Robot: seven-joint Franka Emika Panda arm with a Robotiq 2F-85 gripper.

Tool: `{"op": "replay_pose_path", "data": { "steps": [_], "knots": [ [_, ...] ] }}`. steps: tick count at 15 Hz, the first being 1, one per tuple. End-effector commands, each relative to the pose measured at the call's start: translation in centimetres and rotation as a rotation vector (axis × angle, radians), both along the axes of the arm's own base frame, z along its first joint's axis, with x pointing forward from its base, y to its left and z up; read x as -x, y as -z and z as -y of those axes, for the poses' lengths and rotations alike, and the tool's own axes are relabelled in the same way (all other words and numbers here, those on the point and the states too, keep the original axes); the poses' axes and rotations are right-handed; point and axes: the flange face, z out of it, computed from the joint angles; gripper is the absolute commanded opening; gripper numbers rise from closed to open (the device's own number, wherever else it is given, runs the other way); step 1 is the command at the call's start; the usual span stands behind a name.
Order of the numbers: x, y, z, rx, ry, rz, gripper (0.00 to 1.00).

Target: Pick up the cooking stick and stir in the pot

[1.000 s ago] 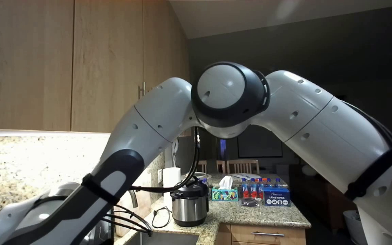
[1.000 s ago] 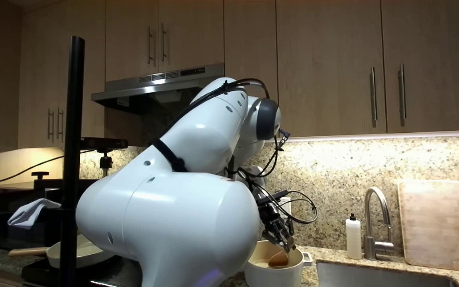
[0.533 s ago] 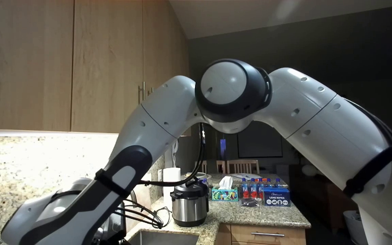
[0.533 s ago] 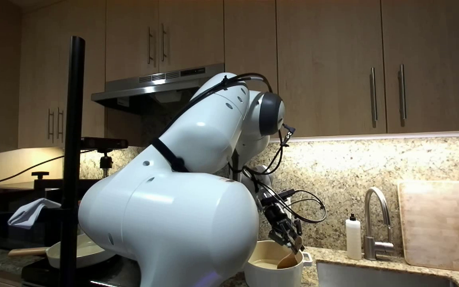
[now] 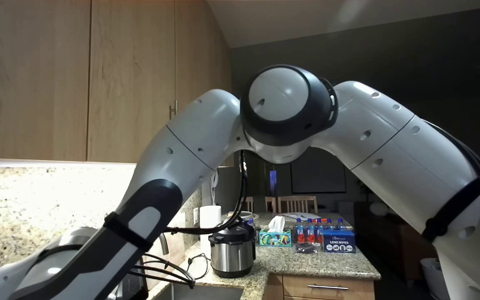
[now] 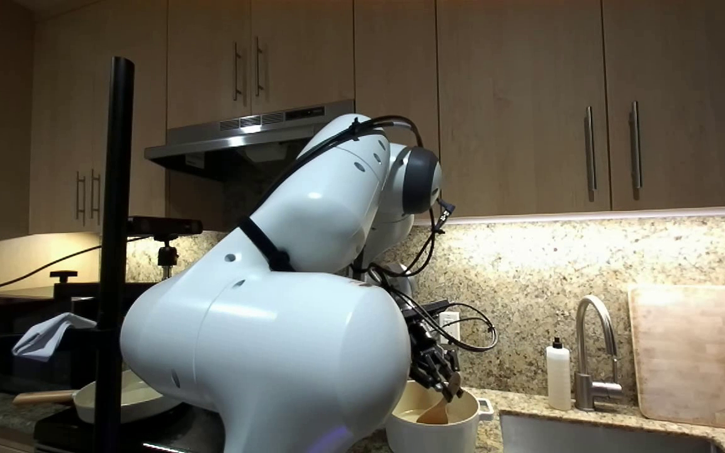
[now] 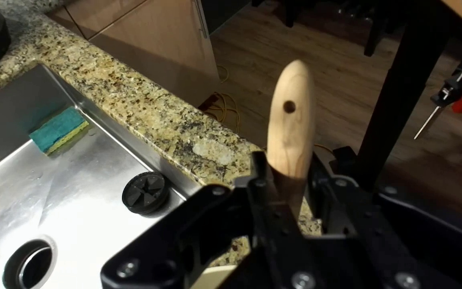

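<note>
The wooden cooking stick stands up between the fingers in the wrist view, its rounded handle end with a small hole pointing away. My gripper is shut on the handle. In an exterior view the stick's broad lower end slants down inside the cream-white pot, and the gripper sits just above the pot's opening. How deep the stick reaches is hidden by the pot's wall. A bit of the pot's pale rim shows at the bottom of the wrist view.
A steel sink lies beside the pot, holding a sponge and a black drain stopper. Nearby stand a soap bottle and a faucet. A pan rests on the stove; a pressure cooker stands farther along the counter.
Seen in an exterior view, the gripper and stick swung right across the pot, then back left, the lower end staying inside it. The arm's elbow rose slightly. The grip stayed shut.
</note>
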Motion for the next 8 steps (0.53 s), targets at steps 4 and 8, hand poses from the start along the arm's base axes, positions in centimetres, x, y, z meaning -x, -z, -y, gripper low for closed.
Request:
{"op": "replay_pose_path", "data": {
  "steps": [4,8],
  "knots": [
    [-2.4,1.6,-0.6,0.121,0.039,-0.004,0.09],
    [-5.5,-0.4,-1.0,0.107,0.007,0.105,0.09]
  ]
}}
